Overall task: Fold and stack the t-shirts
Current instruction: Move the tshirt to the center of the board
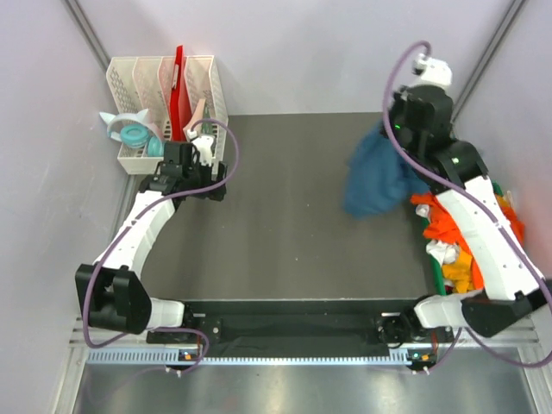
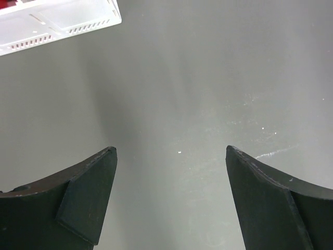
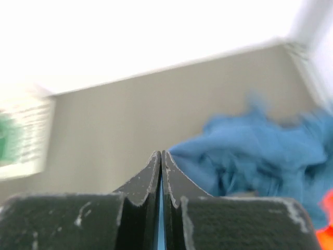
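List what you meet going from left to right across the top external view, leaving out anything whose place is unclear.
Teal cat-ear headphones → left end effector, open over the table → teal-blue t-shirt → pile of orange t-shirts. The white organiser and the right arm overlap these, so they are left out.

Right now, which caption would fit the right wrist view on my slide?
Right gripper, jaws shut on a thin fold of the teal-blue t-shirt, above the grey table.
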